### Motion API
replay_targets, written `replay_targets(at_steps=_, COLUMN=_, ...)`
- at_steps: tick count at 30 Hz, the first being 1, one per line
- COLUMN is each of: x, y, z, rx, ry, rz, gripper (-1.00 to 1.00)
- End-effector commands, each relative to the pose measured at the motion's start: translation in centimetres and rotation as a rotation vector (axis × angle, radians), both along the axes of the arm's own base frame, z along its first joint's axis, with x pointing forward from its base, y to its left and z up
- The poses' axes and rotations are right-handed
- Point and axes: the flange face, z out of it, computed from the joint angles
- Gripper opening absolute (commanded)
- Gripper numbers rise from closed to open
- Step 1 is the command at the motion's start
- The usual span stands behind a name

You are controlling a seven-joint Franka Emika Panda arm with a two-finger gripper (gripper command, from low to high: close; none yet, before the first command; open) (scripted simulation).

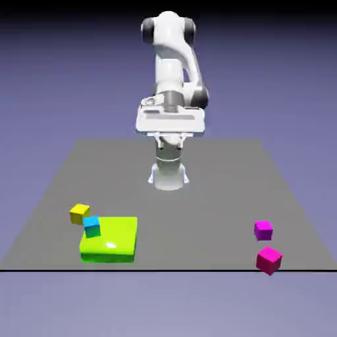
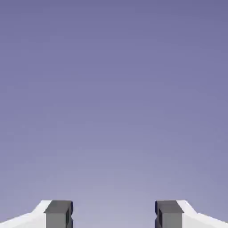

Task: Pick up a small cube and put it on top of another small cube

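A little yellow cube (image 1: 79, 214) and blue cube (image 1: 91, 227) are close together at the exterior view's left. A purple cube (image 1: 263, 230) and dark pink cube (image 1: 268, 260) are near each other at its right.

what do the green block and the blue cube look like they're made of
The green block: probably smooth, glossy plastic, going by the bright white highlight on it and its rounded edges, though glossy paint would look alike. The blue cube: flat-coloured, perhaps plastic or painted wood; it shows no grain, so the look leaves that open.

2 fingertips (image 2: 58, 218) cropped, hand view's bottom
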Motion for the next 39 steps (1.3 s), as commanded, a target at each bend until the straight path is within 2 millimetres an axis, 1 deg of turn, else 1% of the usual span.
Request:
replay_targets(at_steps=1, x=0.7, y=1.2, z=-0.8, rx=0.002, ry=0.034, rz=0.005, gripper=0.00)
replay_targets(at_steps=4, x=2.4, y=4.8, z=-3.6, rx=0.004, ry=0.135, rz=0.016, gripper=0.00)
replay_targets(at_steps=7, x=3.5, y=8.7, z=-6.6, rx=0.005, ry=0.234, rz=0.025, gripper=0.00)
replay_targets(at_steps=10, x=4.1, y=12.6, z=-9.8, rx=0.003, ry=0.330, rz=0.030, gripper=0.00)
replay_targets(at_steps=13, x=4.1, y=16.5, z=-13.1, rx=-0.001, ry=0.422, rz=0.031, gripper=0.00)
replay_targets(at_steps=16, x=3.5, y=20.5, z=-16.4, rx=-0.006, ry=0.510, rz=0.030, gripper=0.00)
replay_targets(at_steps=19, x=2.4, y=24.4, z=-19.6, rx=-0.011, ry=0.594, rz=0.026, gripper=0.00)
replay_targets(at_steps=22, x=0.7, y=28.2, z=-22.6, rx=-0.015, ry=0.672, rz=0.019, gripper=0.00)
replay_targets(at_steps=25, x=-1.4, y=31.8, z=-25.2, rx=-0.019, ry=0.746, rz=0.008, gripper=0.00)
replay_targets(at_steps=27, x=-1.6, y=32.2, z=-25.5, rx=-0.019, ry=0.754, rz=0.007, gripper=0.00)
replay_targets(at_steps=32, x=-1.6, y=32.2, z=-32.5, rx=-0.019, ry=0.754, rz=0.007, gripper=0.00)
replay_targets(at_steps=33, x=-1.6, y=32.2, z=-32.5, rx=-0.019, ry=0.754, rz=0.007, gripper=-1.00)
replay_targets(at_steps=34, x=-1.6, y=32.2, z=-32.5, rx=-0.019, ry=0.754, rz=0.007, gripper=-1.00)
replay_targets(at_steps=37, x=-1.5, y=32.3, z=-28.0, rx=-0.015, ry=0.754, rz=0.006, gripper=-1.00)
replay_targets(at_steps=39, x=-1.4, y=32.2, z=-25.4, rx=-0.016, ry=0.754, rz=-0.001, gripper=-1.00)
